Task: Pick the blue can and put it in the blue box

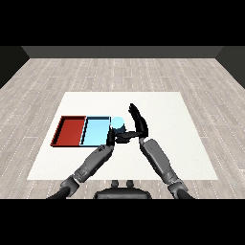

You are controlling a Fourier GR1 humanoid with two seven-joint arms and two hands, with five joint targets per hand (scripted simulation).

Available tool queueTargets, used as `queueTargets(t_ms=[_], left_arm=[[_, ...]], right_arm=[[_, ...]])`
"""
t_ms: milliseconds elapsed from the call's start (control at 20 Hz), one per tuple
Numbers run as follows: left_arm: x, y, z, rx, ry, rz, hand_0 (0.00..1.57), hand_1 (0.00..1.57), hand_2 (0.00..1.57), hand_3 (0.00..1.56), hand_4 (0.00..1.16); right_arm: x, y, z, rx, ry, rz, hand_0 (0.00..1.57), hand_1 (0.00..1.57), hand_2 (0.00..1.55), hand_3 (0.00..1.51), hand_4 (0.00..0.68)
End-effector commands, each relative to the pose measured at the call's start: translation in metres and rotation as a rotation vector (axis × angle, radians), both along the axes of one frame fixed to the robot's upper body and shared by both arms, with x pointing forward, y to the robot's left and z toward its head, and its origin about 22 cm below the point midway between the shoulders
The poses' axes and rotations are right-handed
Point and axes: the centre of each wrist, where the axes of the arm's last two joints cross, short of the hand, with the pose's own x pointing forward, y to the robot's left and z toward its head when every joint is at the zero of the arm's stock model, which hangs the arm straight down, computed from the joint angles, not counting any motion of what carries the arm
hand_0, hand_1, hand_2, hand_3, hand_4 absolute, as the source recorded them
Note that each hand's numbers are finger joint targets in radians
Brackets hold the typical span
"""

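Just left of the frame's centre, your left hand (114, 137) has its black fingers curled around the lower part of the small light-blue cylindrical can (117, 123), so that hand is holding the can; only the can's pale top and upper wall show above the fingers. The can stands upright, its long axis pointing up from the white table (167, 143). Your right hand (138, 119) is immediately to the can's right in the frame, fingers straight and pointing toward the top of the frame, holding nothing; whether it touches the can cannot be told.

Outward from there, the relation that matters: the shallow light-blue tray (94, 130) lies directly to the left of the can in the frame, its right rim just beside the can. Beyond it, further left and touching it side by side, is the shallow red tray (62, 132).

By my reading, you need only a short move toward frame left, with the left hand, the one already carrying, and the can kept upright over the blue tray's rim.
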Motion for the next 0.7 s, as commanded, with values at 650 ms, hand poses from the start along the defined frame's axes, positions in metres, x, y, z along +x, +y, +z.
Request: queueTargets(t_ms=[650], left_arm=[[0.045,0.091,0.033,0.091,-0.04,0.217,1.57,1.57,1.56,1.47,1.15]], right_arm=[[-0.045,-0.129,0.031,0.237,-0.129,-0.175,0.0,0.0,0.0,0.0,0.0]])
